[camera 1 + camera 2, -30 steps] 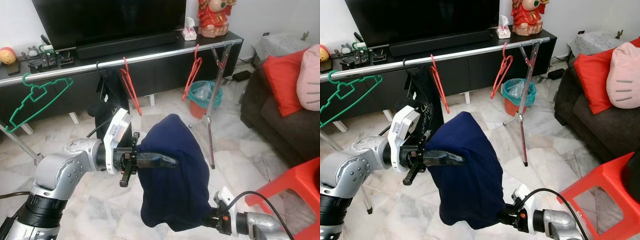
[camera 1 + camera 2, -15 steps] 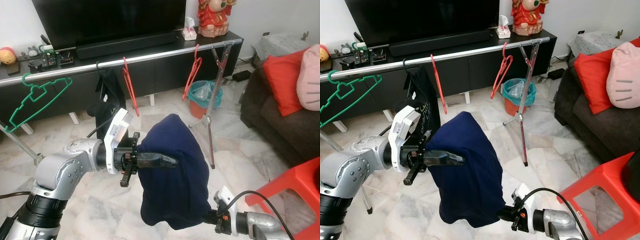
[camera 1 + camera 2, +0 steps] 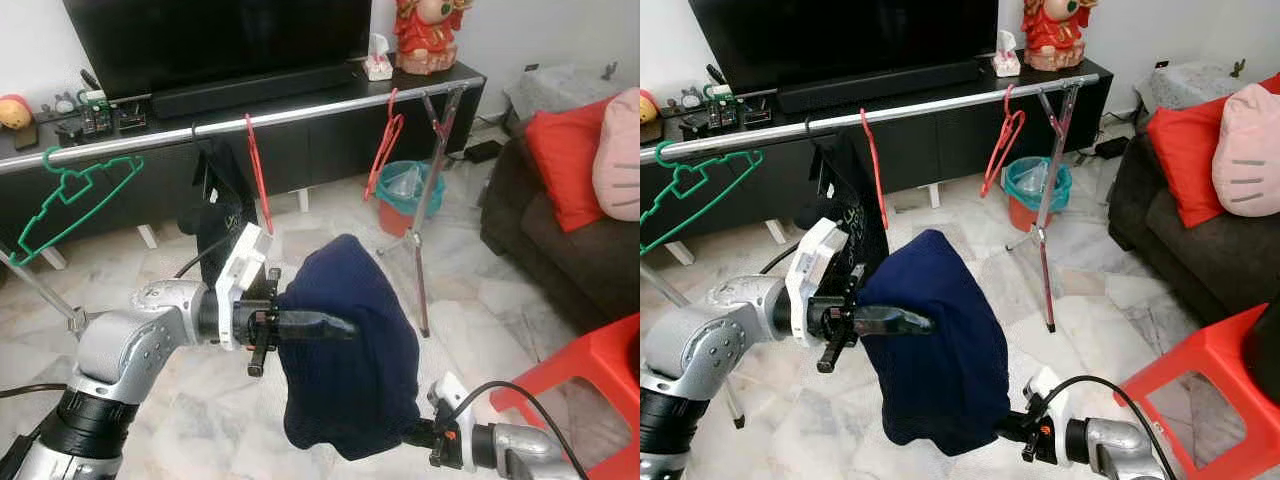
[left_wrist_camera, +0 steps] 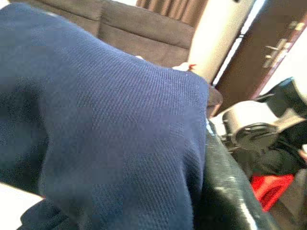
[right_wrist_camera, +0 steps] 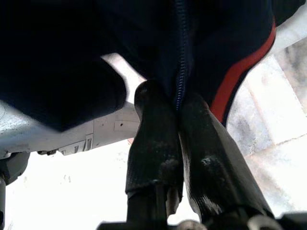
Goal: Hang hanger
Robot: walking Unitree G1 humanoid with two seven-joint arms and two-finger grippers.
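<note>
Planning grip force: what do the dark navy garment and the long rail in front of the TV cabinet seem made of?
Dark navy garment: soft matte knit fabric; fine ribbed weave and limp drape, a zip by the right gripper. Long rail: probably polished metal tube; silvery, with bright highlights.

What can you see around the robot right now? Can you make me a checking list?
Surface: pale marble floor, no table.
Job's things: navy garment held in the left gripper; silver rail carrying a green hanger and two red hangers.
Clutter: teal bin, red stool.
Grippers: left fingers pinching the cloth; right gripper pinching the garment's zipper hem.
Cables: black cable on the right arm.
Surroundings: TV, dark cabinet, sofa with cushions.
</note>
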